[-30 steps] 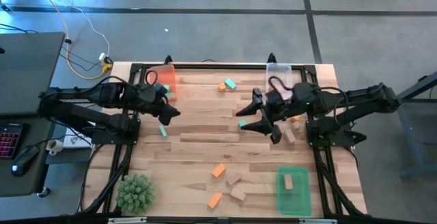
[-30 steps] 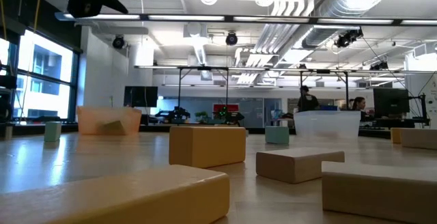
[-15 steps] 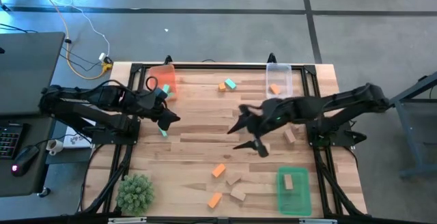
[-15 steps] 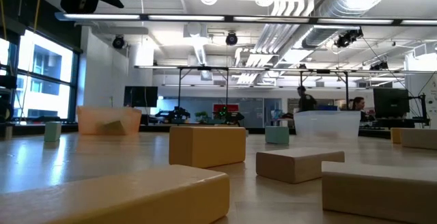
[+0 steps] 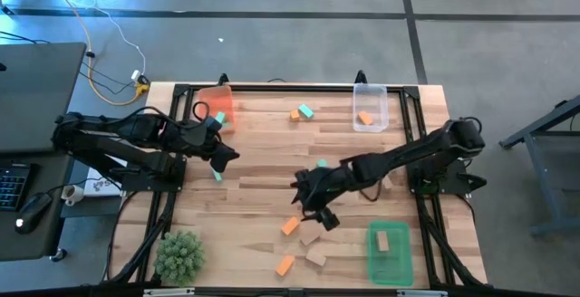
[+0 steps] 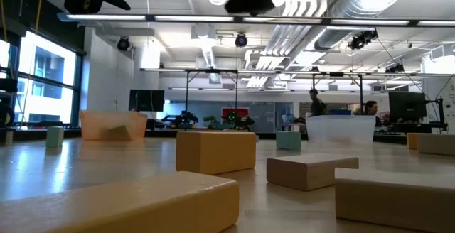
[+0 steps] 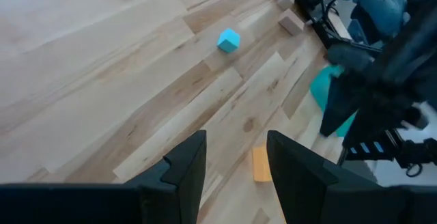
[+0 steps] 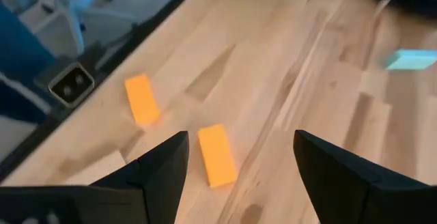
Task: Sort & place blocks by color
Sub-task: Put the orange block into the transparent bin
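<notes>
Two orange blocks, long axes near-parallel.

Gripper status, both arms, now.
Left gripper: jaws open, holding nothing, over the table's left side.
Right gripper: jaws open, empty, above an orange block near mid-table.

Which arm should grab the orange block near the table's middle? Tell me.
Right. The right gripper hangs open by that orange block, which lies between its fingers in its wrist view. The left gripper waits farther off.
</notes>
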Controlling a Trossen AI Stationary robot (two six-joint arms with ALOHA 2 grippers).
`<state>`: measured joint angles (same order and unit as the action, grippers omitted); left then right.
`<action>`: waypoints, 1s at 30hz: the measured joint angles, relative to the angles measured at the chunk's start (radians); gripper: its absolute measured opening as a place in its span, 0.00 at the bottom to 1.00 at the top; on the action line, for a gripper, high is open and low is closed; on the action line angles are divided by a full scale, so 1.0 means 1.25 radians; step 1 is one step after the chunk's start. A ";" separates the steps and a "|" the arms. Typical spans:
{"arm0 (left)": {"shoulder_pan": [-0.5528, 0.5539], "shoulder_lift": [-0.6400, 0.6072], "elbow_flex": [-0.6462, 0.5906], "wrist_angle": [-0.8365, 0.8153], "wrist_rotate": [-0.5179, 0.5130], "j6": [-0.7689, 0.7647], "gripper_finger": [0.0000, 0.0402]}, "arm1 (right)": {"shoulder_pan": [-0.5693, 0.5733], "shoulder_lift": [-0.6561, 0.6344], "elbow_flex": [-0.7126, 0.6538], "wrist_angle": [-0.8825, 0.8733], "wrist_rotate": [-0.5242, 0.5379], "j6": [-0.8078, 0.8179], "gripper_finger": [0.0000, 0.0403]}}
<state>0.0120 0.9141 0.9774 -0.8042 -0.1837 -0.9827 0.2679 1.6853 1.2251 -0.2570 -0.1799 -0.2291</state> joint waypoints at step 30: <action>0.000 0.005 0.000 0.000 -0.009 0.005 0.35 | 0.016 0.257 -0.001 0.167 -0.038 -0.012 0.63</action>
<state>0.0120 0.9203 0.9775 -0.8040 -0.1950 -0.9764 0.2882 2.0070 1.2236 -0.0486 -0.2278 -0.2442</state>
